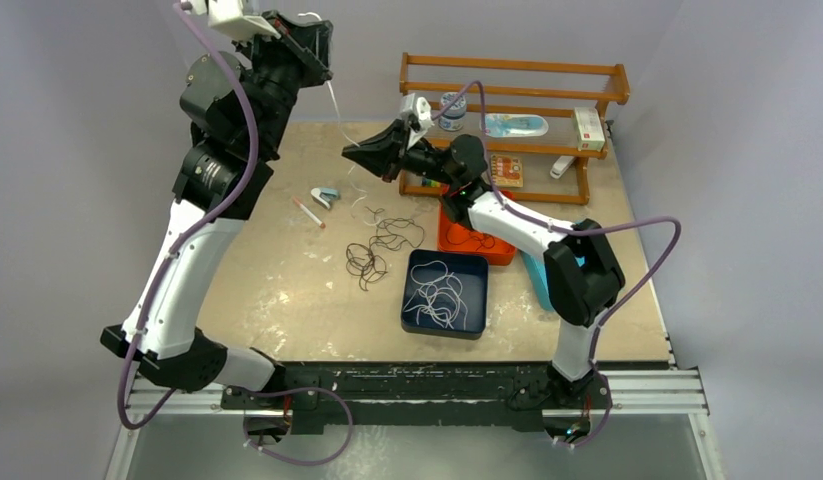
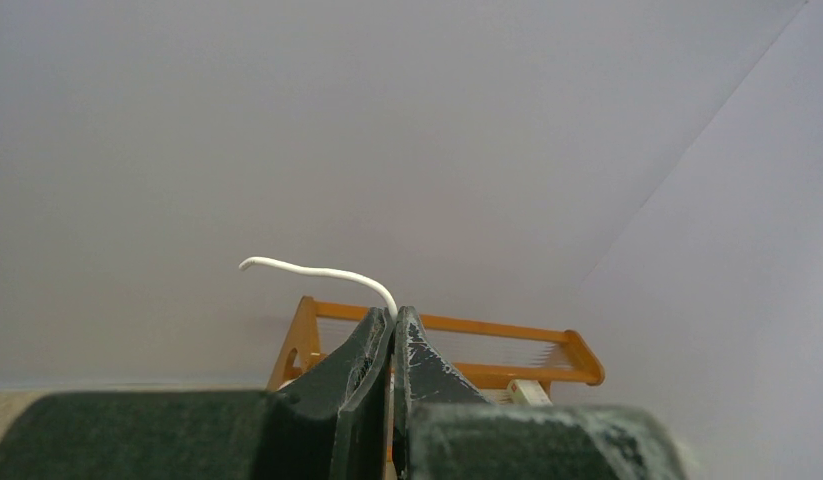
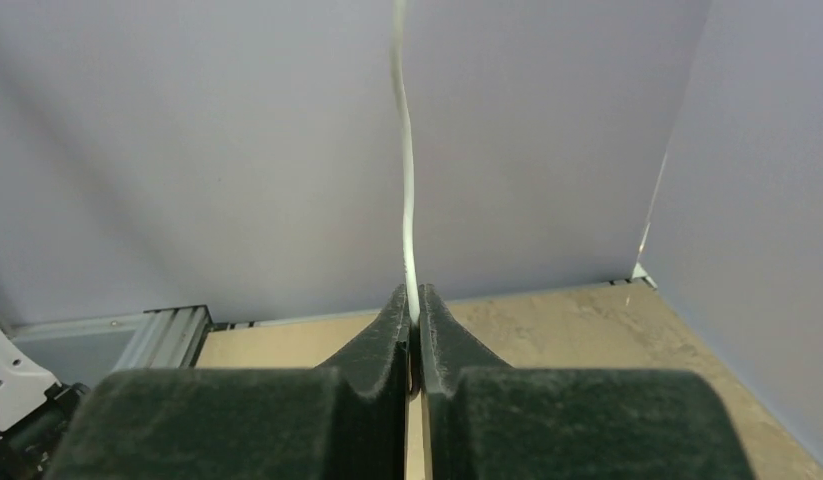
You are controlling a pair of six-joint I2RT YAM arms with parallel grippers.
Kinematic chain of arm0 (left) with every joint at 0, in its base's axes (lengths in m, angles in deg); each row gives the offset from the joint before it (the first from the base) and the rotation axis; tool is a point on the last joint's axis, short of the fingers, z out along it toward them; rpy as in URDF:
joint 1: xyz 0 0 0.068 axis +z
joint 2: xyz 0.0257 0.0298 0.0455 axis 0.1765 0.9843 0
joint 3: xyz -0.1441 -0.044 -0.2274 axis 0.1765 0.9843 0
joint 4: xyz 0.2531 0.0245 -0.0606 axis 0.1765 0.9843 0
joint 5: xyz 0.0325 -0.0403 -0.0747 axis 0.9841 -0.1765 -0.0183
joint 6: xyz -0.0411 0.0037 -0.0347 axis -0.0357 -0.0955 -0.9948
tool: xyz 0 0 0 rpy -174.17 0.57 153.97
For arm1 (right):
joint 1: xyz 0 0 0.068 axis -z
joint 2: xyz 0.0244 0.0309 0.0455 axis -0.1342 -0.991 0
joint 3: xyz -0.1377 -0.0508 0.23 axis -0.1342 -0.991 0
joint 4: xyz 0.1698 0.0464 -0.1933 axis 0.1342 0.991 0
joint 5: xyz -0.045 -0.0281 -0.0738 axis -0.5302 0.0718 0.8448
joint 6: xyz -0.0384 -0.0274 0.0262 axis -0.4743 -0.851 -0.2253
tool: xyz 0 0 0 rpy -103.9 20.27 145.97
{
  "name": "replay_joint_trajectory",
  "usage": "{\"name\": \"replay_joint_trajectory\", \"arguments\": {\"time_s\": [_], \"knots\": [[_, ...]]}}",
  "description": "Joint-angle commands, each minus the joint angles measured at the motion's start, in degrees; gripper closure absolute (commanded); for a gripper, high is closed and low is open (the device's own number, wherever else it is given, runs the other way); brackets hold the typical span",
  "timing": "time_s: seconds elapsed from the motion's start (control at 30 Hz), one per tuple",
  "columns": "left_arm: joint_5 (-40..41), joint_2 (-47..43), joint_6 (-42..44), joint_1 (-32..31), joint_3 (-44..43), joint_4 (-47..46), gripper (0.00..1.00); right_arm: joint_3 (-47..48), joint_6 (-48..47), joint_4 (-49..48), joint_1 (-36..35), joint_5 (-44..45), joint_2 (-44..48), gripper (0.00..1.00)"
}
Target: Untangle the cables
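A thin white cable runs taut between my two grippers above the back of the table. My left gripper, raised high at the back left, is shut on it. In the left wrist view the cable's short free end curls out above the left gripper. My right gripper, lower and to the right, is also shut on the white cable, which rises straight up from the right gripper. A tangle of dark cables lies on the table below.
A dark blue tray holds loose white cables. An orange tray with dark cables sits under the right arm. A wooden rack with small items stands at the back. A small stapler-like item and a pen lie left of the tangle.
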Motion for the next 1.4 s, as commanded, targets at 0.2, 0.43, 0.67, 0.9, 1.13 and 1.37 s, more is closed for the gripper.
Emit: {"name": "replay_joint_trajectory", "arguments": {"time_s": [0.2,0.43,0.67,0.9,1.13,1.37], "knots": [[8.0,-8.7,1.6,0.0,8.8,1.4,1.0,1.9,-5.4,7.9,1.4,7.2,12.7,1.0],[10.0,-11.8,0.6,0.0,15.6,4.2,1.0,4.5,-8.4,20.1,1.4,9.3,18.5,1.0],[-3.0,-10.7,-1.2,0.0,22.5,4.6,1.0,1.5,-11.2,30.8,1.3,10.0,26.2,1.0],[-12.5,-7.3,-4.3,-0.2,28.5,3.5,1.0,-5.3,-11.6,37.8,1.4,12.3,36.2,1.0],[-16.3,-4.8,-5.8,-3.1,32.8,0.2,1.0,-12.4,-10.3,42.9,1.3,15.8,43.6,1.0],[-17.0,-1.4,-6.4,-8.6,36.2,-1.4,1.0,-20.0,-9.0,47.2,1.3,17.4,48.2,1.0]]}}
